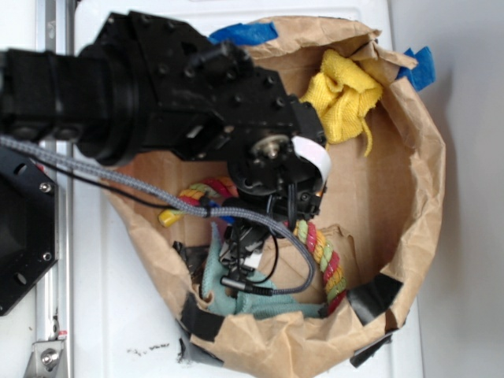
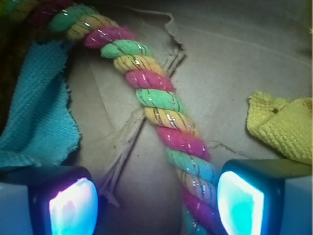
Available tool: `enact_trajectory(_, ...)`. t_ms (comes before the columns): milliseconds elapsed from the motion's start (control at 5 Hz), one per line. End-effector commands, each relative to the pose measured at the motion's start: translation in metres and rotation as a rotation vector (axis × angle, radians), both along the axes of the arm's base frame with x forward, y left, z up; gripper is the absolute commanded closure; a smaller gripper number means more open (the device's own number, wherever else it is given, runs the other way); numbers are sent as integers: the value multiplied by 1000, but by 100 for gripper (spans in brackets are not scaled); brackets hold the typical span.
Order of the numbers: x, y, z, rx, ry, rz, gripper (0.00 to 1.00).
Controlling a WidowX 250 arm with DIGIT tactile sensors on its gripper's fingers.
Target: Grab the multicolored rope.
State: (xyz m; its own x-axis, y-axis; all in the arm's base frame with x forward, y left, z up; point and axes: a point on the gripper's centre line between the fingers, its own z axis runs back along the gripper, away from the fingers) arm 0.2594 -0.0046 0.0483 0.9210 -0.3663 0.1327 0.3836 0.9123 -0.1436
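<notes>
1. In the wrist view we see the gripper point(image 2: 156, 198) spread wide, its pads not yet touching anything.
2. The rope point(image 2: 156, 105) runs between the pads, closer to the right one.
3. Both views show us the paper bag point(image 1: 417, 181) holding the rope, yellow cloth point(image 1: 342, 94) and teal cloth point(image 1: 236, 295).
</notes>
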Motion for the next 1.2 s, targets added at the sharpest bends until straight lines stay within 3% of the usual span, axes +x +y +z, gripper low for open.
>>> enact_trajectory(0,3,-11,5,2,-27,-35,0)
enact_trajectory(600,7,-8,17,6,-32,-36,0)
enact_trajectory(800,16,-2,12,82,-80,-26,0)
enact_trajectory(1000,27,0,0,95,-74,-30,0)
